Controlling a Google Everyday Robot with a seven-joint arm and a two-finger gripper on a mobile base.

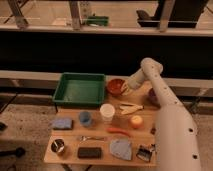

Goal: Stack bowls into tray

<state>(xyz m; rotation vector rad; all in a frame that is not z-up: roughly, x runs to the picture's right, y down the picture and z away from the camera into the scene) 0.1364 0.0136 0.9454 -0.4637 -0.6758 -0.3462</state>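
Item: one gripper, its fingers closed on the right rim of the red-orange bowl, which sits on the wooden table outside the green tray. We place the tray just past that bowl from the fingers, to the left in view. We enter the dark purple bowl on the fingers' other side, partly hidden by the arm, and a white paper cup and blue cup nearer the camera than the fingers.

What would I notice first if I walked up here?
The big white arm reaches over the table, its jaws shut on the rim of the red bowl at the back. Next to that bowl sits a large green tray, empty.
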